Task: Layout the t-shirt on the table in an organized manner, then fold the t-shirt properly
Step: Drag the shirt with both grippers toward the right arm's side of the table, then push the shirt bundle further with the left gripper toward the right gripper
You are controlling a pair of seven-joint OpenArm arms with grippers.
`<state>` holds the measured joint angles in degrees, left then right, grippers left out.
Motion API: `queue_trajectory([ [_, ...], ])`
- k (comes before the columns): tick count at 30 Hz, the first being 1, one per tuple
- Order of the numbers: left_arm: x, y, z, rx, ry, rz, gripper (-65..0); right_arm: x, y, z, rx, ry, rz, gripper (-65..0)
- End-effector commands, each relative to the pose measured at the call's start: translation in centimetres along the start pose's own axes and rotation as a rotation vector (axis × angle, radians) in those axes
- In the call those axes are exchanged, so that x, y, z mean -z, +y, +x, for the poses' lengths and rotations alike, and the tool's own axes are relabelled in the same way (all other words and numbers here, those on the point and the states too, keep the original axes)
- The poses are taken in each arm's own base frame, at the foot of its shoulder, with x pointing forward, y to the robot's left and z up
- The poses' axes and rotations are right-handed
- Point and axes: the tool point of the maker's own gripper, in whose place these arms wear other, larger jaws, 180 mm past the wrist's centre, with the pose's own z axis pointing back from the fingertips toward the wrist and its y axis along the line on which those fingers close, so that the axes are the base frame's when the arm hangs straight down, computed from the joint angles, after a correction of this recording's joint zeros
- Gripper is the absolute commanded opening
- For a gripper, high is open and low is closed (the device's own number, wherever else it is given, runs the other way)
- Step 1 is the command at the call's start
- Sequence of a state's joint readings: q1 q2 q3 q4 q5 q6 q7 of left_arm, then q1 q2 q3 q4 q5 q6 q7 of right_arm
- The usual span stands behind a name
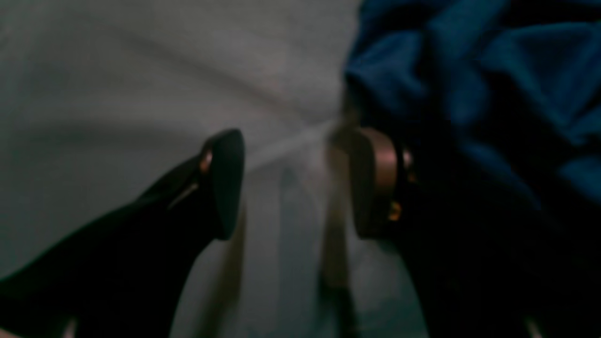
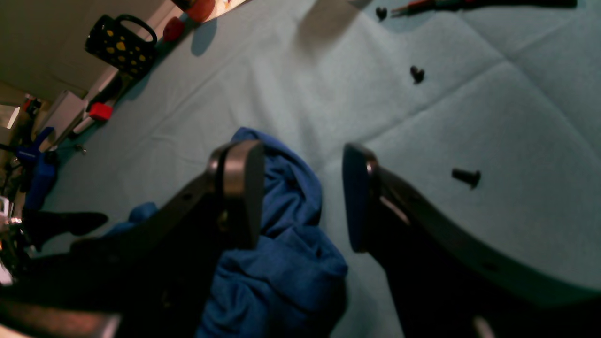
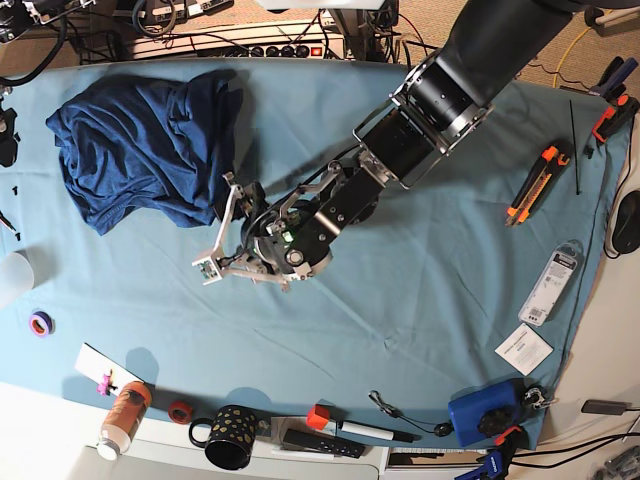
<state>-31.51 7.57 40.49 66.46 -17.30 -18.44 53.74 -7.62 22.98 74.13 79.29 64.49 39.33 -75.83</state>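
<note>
While the left arm stretches low across the table (image 3: 420,300), its left gripper (image 1: 293,183) gapes empty beside the crumpled t-shirt (image 3: 140,150); right gripper (image 2: 300,197) spread above it.

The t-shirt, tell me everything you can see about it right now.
The t-shirt is dark navy-blue, soft-looking fabric, bunched in a crumpled heap rather than spread flat, with deep folds. It lies on the teal-covered table toward the base view's upper left corner. The left gripper hangs open at its near edge, not gripping it. In the right wrist view, folds of it show between that gripper's open fingers.
</note>
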Motion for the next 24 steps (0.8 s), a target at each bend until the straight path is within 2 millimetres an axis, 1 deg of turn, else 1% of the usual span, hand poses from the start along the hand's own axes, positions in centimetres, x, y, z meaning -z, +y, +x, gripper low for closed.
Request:
queue_trajectory([
  [1, -0.9, 0.4, 3.1, 0.019, -0.069, 0.018, -30.5, -0.4, 0.6, 2.5, -0.047, -0.061, 0.016, -37.6],
  [3, -1.1, 0.7, 3.5, 0.022, -0.076, 0.025, -30.9, -0.4, 0.6, 2.7, -0.049, -0.075, 0.018, -37.7],
  [4, -1.2, 0.8, 3.9, 0.021, -0.089, 0.022, -33.4, -0.4, 0.6, 2.9, -0.049, -0.087, 0.018, -37.8],
  [5, -1.4, 0.8, 4.4, 0.015, -0.107, 0.018, -37.9, -0.4, 0.7, 3.2, -0.048, -0.102, 0.02, -39.3],
  [6, -1.6, 1.0, 5.0, -0.009, -0.131, 0.017, -44.4, -0.2, 1.0, 3.7, -0.046, -0.121, 0.03, -43.5],
  [7, -1.8, 1.0, 5.9, -0.035, -0.166, 0.006, -52.8, -0.1, 1.2, 4.0, -0.044, -0.132, 0.036, -48.7],
  [8, -2.1, 0.5, 6.6, -0.058, -0.198, -0.028, -62.3, 0.2, 1.5, 4.4, -0.041, -0.149, 0.049, -54.6],
  [9, -2.3, -0.1, 7.2, -0.083, -0.221, -0.069, -65.0, 0.4, 1.9, 4.8, -0.037, -0.166, 0.064, -60.8],
  [10, -2.5, -0.9, 7.5, -0.097, -0.24, -0.116, -65.0, 0.6, 2.4, 5.3, -0.033, -0.185, 0.082, -65.0],
  [11, -2.7, -2.2, 7.7, -0.094, -0.256, -0.184, -65.0, 0.9, 3.0, 5.8, -0.031, -0.203, 0.105, -65.0],
  [13, -3.0, -4.9, 7.5, -0.092, -0.271, -0.326, -65.0, 1.8, 4.1, 6.4, -0.033, -0.216, 0.142, -65.0],
  [16, -3.0, -8.5, 6.2, -0.115, -0.28, -0.48, -65.0, 3.7, 6.2, 6.1, -0.055, -0.175, 0.2, -65.0],
  [19, -2.5, -11.2, 4.6, -0.155, -0.289, -0.564, -65.0, 6.2, 9.3, 4.3, -0.093, -0.075, 0.285, -65.0],
  [21, -2.1, -12.3, 3.7, -0.187, -0.281, -0.589, -65.0, 7.6, 11.6, 2.4, -0.113, 0.003, 0.354, -65.0],
  [24, -2.3, -14.1, 3.4, -0.261, -0.308, -0.658, -65.0, 9.2, 14.2, -0.4, -0.136, 0.103, 0.424, -65.0],
])
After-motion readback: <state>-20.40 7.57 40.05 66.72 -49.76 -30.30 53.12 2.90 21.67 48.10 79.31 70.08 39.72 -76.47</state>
